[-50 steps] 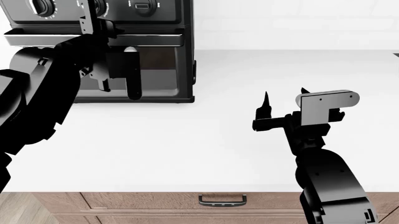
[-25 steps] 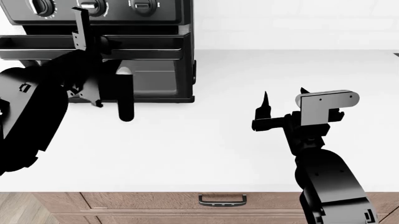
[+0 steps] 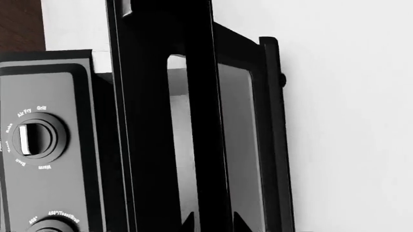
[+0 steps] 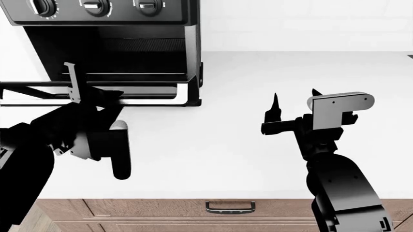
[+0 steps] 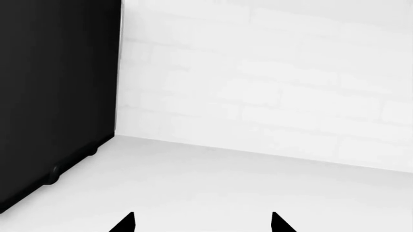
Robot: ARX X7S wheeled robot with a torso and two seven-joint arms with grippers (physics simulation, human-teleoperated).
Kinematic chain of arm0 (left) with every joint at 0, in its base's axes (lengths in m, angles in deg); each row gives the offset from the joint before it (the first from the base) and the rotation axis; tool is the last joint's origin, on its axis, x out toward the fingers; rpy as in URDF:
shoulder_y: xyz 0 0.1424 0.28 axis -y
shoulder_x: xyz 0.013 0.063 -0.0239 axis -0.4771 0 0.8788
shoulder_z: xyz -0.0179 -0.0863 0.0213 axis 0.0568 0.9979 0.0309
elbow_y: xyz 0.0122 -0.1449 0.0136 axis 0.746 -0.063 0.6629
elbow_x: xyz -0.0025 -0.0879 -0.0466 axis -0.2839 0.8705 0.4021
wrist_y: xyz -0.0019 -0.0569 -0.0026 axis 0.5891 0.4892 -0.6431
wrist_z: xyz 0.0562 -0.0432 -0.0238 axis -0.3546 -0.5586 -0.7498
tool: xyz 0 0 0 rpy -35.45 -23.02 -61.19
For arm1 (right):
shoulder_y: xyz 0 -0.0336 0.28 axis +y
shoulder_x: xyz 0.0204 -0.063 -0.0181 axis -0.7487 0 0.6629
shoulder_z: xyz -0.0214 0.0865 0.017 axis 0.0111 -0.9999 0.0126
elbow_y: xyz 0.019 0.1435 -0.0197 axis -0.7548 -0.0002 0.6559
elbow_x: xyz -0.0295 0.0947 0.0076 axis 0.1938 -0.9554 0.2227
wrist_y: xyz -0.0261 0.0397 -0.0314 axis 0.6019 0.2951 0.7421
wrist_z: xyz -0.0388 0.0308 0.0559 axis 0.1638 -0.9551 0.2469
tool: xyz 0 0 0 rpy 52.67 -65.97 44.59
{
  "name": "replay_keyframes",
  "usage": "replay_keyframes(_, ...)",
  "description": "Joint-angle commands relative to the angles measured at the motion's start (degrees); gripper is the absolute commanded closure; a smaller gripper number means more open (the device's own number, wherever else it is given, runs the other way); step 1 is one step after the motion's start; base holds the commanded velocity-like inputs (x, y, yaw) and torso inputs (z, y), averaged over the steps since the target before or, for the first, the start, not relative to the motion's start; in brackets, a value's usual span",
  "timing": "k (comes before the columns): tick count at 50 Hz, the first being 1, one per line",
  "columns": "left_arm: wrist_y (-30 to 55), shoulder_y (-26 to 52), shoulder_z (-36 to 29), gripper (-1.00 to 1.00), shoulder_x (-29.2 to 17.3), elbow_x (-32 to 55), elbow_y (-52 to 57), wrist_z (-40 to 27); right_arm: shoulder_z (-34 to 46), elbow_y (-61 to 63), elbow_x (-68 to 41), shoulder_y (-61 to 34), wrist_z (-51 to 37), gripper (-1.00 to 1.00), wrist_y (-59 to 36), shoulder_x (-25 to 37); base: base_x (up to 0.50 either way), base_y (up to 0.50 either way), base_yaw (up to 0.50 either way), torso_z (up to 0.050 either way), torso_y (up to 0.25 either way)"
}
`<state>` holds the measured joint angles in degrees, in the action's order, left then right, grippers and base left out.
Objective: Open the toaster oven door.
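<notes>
The black toaster oven stands at the back left of the counter, knobs along its top panel. The toaster oven door hangs about halfway open, and the dark cavity shows above it. My left gripper sits at the door's front edge, its jaws on either side of the bar handle. In the left wrist view the glass window and a knob show beside the bar. My right gripper is open and empty over the counter, to the right of the oven, whose black side shows in its wrist view.
The white counter stretches to the right and front of the oven. A wooden drawer front with a small metal handle lies below the counter's front edge. A white tiled wall stands behind.
The door has swung down from almost shut to about halfway open. My left gripper has moved down and toward me with its handle. The right arm has not moved.
</notes>
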<state>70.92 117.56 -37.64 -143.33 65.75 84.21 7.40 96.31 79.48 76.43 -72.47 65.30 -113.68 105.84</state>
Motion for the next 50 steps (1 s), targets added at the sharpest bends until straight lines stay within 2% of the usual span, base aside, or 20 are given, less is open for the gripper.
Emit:
replay_keyframes(1, 3.9, -7.2, 2.1, 1.0, -7.0, 0.7, 10.9, -5.9, 0.3, -0.2, -0.1, 0.0, -0.1, -1.0, 0.4, 0.1, 0.0, 0.0, 0.0, 0.0, 0.0)
replay_keyframes(9, 5.4, -12.7, 1.0, 1.0, -9.7, 0.2, 14.3, -9.6, 0.3, -0.7, -0.3, 0.2, -0.1, -1.0, 1.0, 0.1, 0.0, 0.0, 0.0, 0.002, 0.005)
replay_keyframes(30, 8.5, -27.0, -3.9, 1.0, -13.3, -2.2, 19.3, -21.2, 0.5, -0.5, -0.6, 0.7, -0.6, -1.0, 1.0, 0.5, 0.0, 0.0, 0.0, 0.0, 0.002)
replay_keyframes(40, 6.0, -29.2, -6.6, 1.0, -11.0, -2.5, 14.3, -22.8, 0.3, -0.1, -0.8, 0.9, -0.8, -1.0, 0.9, 0.9, 0.0, 0.0, 0.0, 0.001, 0.001)
replay_keyframes(50, -0.3, -26.2, -9.5, 1.0, -4.4, -2.8, 2.2, -20.3, -0.5, 1.7, -1.3, 1.7, -1.5, -1.0, -0.1, 1.7, 0.0, 0.0, 0.0, 0.0, 0.0)
